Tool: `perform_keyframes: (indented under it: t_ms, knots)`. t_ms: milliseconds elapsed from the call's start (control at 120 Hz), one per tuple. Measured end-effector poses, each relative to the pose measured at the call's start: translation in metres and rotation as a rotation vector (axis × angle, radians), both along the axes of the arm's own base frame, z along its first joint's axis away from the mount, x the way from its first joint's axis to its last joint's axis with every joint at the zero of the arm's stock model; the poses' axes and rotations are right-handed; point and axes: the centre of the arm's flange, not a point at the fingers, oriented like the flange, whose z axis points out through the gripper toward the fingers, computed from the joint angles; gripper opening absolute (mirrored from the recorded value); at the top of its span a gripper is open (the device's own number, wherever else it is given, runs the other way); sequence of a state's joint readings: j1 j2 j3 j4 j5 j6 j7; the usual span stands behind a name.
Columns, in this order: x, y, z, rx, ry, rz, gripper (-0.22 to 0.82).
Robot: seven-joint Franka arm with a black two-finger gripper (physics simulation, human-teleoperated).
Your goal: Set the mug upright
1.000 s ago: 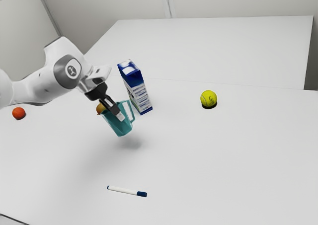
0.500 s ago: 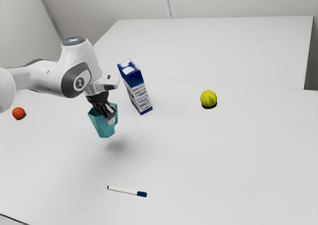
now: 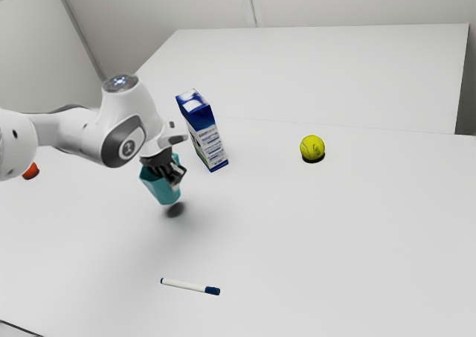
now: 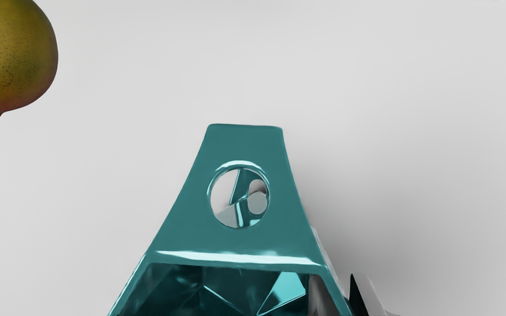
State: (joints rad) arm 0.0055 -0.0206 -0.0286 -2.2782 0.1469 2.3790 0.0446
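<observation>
The side camera overlooks the table (image 3: 335, 225), the wrist's nears their shared mug (image 4: 240, 241).

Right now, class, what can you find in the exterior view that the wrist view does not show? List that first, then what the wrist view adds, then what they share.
Exterior view: the carton, tennis ball, marker, red-orange ball and white arm.
Wrist view adds: the mango.
Shared: the mug, the gripper's fingers holding it and the table.
</observation>
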Motion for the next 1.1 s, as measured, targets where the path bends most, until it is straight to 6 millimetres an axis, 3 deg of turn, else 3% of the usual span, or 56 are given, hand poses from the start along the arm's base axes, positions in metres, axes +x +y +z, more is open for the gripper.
perform_keyframes:
  t_ms: [308, 842, 1100]
  knots:
    - [0.001, -0.007, -0.022, -0.01, 0.034, 0.075, -0.17]
    - [0.001, -0.001, -0.043, -0.019, 0.07, 0.168, -0.17]
    - [-0.003, -0.006, -0.036, -0.036, 0.059, 0.172, 0.07]
